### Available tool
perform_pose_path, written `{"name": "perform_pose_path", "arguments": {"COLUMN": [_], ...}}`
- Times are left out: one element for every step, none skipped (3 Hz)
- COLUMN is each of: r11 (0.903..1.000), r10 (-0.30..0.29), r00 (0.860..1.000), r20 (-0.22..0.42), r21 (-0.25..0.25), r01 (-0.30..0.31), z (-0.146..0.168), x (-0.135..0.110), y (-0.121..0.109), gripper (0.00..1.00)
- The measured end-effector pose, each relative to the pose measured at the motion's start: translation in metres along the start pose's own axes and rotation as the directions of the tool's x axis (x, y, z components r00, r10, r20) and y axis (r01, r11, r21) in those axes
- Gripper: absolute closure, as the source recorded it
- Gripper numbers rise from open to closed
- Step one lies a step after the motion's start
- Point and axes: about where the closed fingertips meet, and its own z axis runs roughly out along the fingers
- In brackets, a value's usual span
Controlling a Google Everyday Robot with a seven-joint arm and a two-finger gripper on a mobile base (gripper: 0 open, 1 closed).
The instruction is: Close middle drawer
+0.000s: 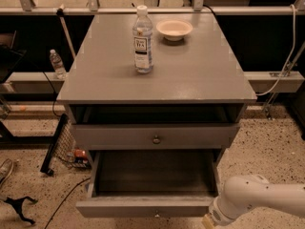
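Note:
The middle drawer [155,175] of the grey cabinet is pulled far out. Its inside is dark and bare, and its low front [143,206] has a small knob [156,214] at the bottom edge of the view. Above it, the taller top drawer front [119,136] with a dark knob [156,139] stands slightly out. The lowest drawer is hidden under the open one. My white arm [259,199] reaches in from the bottom right. My gripper [208,221] is at the right end of the open drawer's front and is mostly cut off by the bottom edge.
A water bottle [143,39] and a small white bowl [174,29] stand on the cabinet top [190,75]. On the floor to the left are a black wire rack [57,144], a cable and a black clamp [19,208]. A metal rail runs behind the cabinet.

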Motion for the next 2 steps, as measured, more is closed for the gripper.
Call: {"name": "perform_pose_path", "arguments": {"r11": [0.9994,0.9984], "r10": [-0.034,-0.056], "r00": [0.994,0.983], "r20": [0.100,0.172], "r21": [0.007,0.015], "r01": [0.034,0.054], "z": [0.000,-0.002], "x": [-0.024,-0.043], "y": [-0.003,-0.003], "gripper": [1.00,1.00]}}
